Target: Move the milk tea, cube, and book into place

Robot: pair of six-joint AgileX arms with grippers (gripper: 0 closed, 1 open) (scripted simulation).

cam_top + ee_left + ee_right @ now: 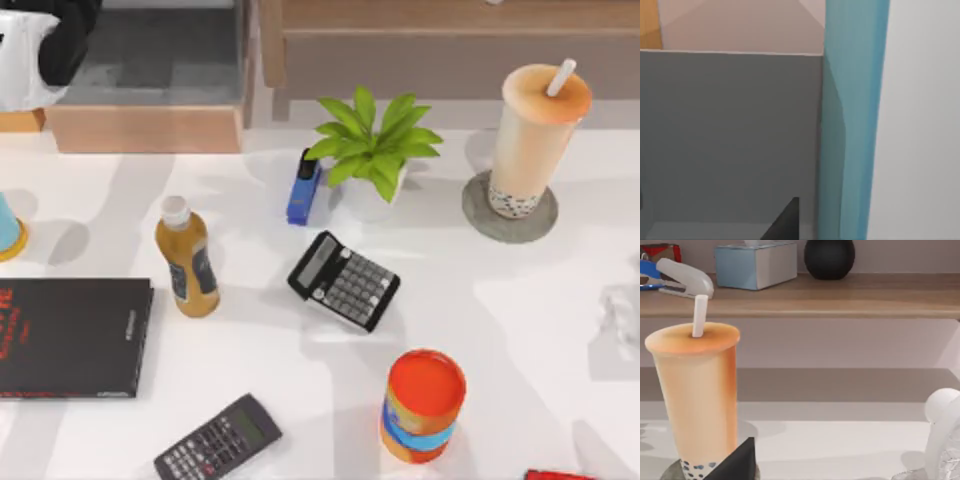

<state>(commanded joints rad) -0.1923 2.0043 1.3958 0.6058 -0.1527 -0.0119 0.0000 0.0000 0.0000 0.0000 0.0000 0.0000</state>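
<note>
We found the milk tea [535, 140] upright on a grey coaster [480, 215], right of the potted plant [372, 150]. The book [852, 120] stood on edge close before our left wrist camera, beside a grey wall [730, 135], far left of the plant.

We could not tell either gripper's opening or hold. Seating the book seemed the step in hand; the next move calls for a clean release.
</note>
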